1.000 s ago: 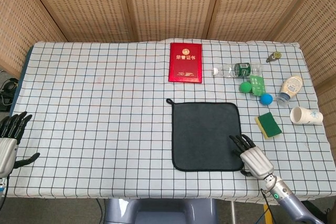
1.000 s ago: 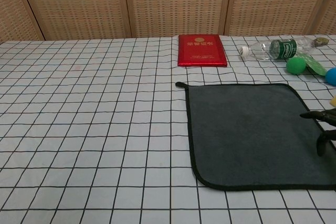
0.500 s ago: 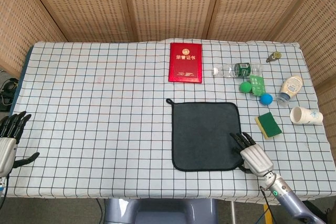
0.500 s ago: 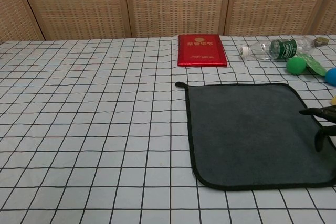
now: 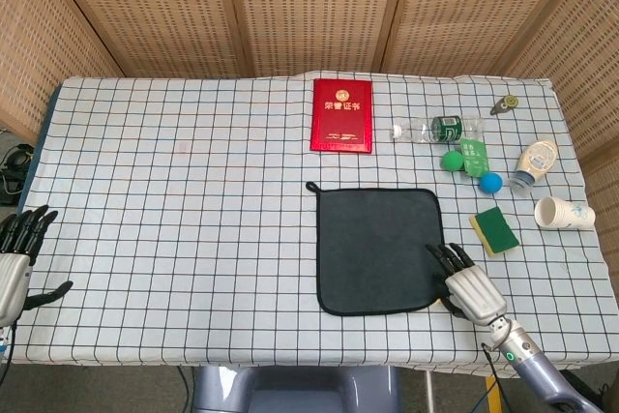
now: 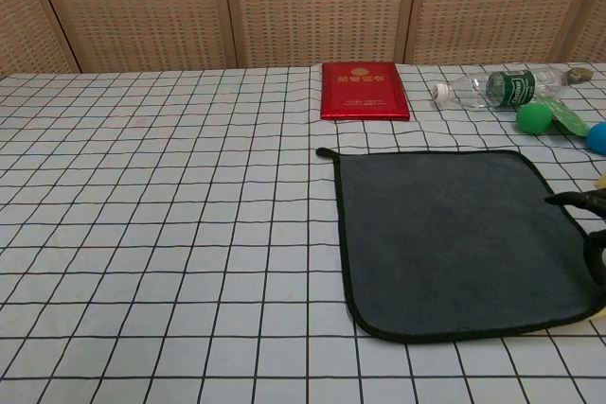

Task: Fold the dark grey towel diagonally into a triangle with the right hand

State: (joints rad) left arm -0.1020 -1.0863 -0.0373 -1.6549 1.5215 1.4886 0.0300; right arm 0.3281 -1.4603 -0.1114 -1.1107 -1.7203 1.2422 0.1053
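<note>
The dark grey towel lies flat on the checked tablecloth, right of centre, with a small loop at its far left corner. My right hand sits over the towel's near right corner, fingers pointing away from me along the right edge and thumb curled at the hem. That corner is drawn in and slightly raised toward the hand, so the hand appears to pinch it. My left hand hangs at the table's near left edge, fingers apart and holding nothing.
A red booklet lies beyond the towel. To the towel's right are a lying clear bottle, a green ball, a blue ball, a green-yellow sponge, a tipped paper cup and a small tipped bottle.
The right hand shifted slightly right and away from me. The towel's near right corner pulled inward and its near edge now slants up toward the hand. The left hand stayed put.
</note>
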